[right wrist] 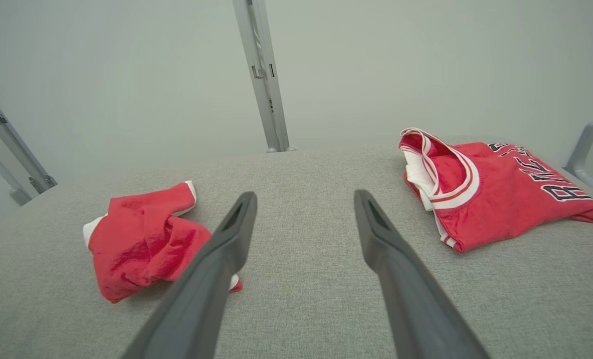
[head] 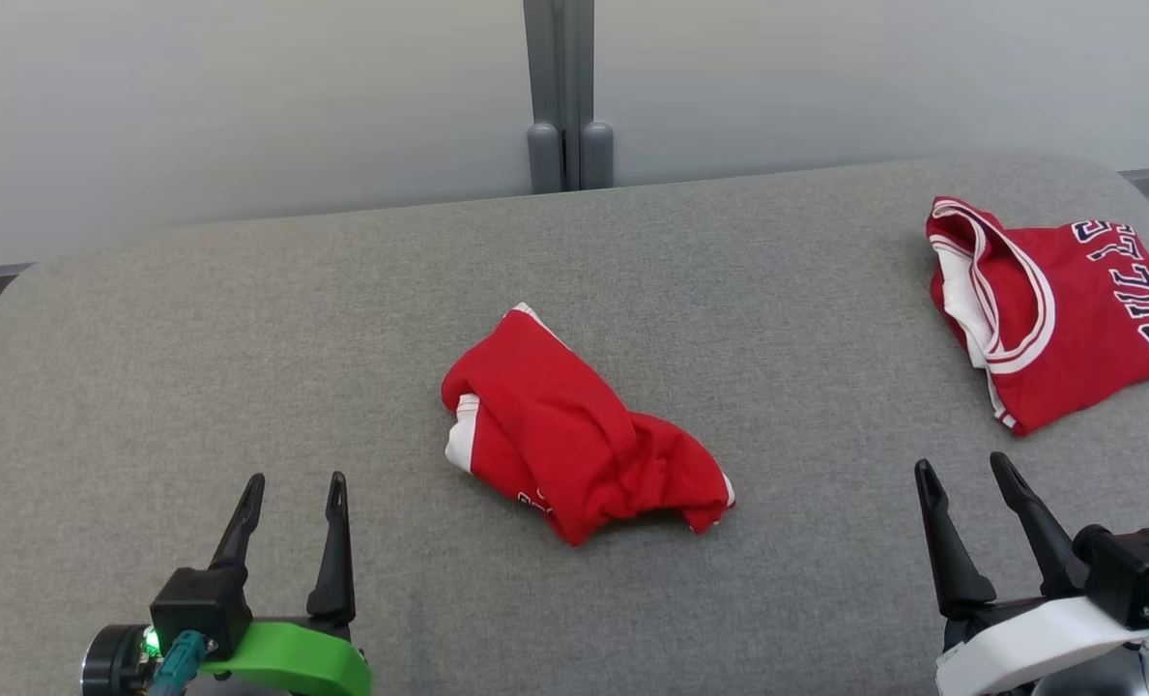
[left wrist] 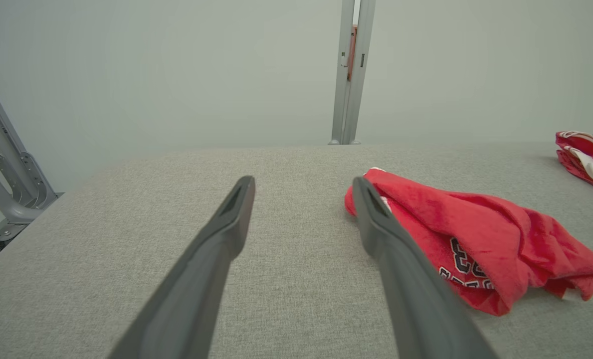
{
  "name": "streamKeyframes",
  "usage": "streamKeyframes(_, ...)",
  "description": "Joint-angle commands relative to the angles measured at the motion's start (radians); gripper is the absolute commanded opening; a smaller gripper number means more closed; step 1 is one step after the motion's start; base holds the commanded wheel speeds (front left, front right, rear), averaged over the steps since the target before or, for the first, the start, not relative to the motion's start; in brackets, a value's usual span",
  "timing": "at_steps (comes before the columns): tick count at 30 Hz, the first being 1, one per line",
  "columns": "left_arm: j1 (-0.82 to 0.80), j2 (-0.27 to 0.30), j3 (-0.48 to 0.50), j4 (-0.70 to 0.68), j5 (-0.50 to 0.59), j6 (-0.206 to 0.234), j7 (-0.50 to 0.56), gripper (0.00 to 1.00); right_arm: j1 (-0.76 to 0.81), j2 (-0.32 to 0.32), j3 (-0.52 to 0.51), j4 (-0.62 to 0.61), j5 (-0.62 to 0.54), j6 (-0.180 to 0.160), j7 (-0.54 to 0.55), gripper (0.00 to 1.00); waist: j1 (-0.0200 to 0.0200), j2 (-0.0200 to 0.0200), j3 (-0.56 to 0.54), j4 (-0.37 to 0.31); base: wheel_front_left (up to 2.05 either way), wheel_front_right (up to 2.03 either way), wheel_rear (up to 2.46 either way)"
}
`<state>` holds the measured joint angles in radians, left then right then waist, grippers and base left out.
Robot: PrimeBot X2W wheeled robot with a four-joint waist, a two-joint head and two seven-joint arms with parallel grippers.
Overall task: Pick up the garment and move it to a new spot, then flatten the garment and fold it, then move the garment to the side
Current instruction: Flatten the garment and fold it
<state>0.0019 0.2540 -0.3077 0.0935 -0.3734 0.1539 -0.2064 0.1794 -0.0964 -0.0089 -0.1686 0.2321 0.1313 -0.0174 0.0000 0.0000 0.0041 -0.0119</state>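
A crumpled red garment (head: 574, 440) with white trim and dark lettering lies bunched in the middle of the grey padded table (head: 245, 348). It also shows in the left wrist view (left wrist: 476, 244) and the right wrist view (right wrist: 141, 242). My left gripper (head: 296, 493) stands open at the lower left, well left of the garment, nothing between its fingers (left wrist: 301, 194). At the lower right my right gripper (head: 965, 474) is open too, empty, to the right of the garment (right wrist: 303, 199).
A second red jersey (head: 1057, 309) with white-striped neckline and dark letters lies folded at the table's far right (right wrist: 491, 194). A grey post (head: 564, 97) rises behind the table's back edge. Metal frame parts (left wrist: 2, 169) stand off the table's left.
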Motion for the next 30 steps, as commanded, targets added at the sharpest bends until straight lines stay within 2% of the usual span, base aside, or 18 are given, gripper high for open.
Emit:
streamKeyframes(1, 0.014, 0.009, 0.002, -0.002, -0.008, 0.004, -0.003, 1.0, 0.001, 0.001, -0.003, -0.004, -0.006, -0.001, 0.002, 1.0, 0.0, 0.0, 0.0, 0.001, 0.0, 0.0, 0.0)
streamKeyframes(10, -0.011, 0.008, -0.01, -0.016, 0.0, 0.007, -0.002, 1.0, -0.009, -0.002, -0.011, 0.006, -0.005, -0.001, -0.002, 1.0, 0.0, 0.0, 0.011, 0.017, 0.0, 0.0, 0.0)
streamKeyframes(17, -0.088, 0.001, -0.025, -0.037, 0.022, -0.002, -0.012, 1.0, -0.07, -0.033, 0.009, 0.069, 0.014, -0.001, 0.005, 1.0, 0.0, 0.0, 0.101, 0.062, 0.0, 0.0, 0.0)
streamKeyframes(23, -0.163, -0.019, -0.039, -0.033, 0.044, -0.008, -0.03, 1.0, -0.193, -0.048, 0.126, 0.208, 0.05, -0.001, -0.004, 1.0, 0.0, 0.0, 0.199, 0.106, 0.0, 0.0, 0.0)
streamKeyframes(30, -0.213, -0.044, -0.04, -0.009, 0.049, -0.008, -0.046, 1.0, -0.323, -0.044, 0.273, 0.382, 0.11, -0.001, -0.005, 1.0, 0.0, 0.0, 0.252, 0.131, 0.0, 0.0, 0.0)
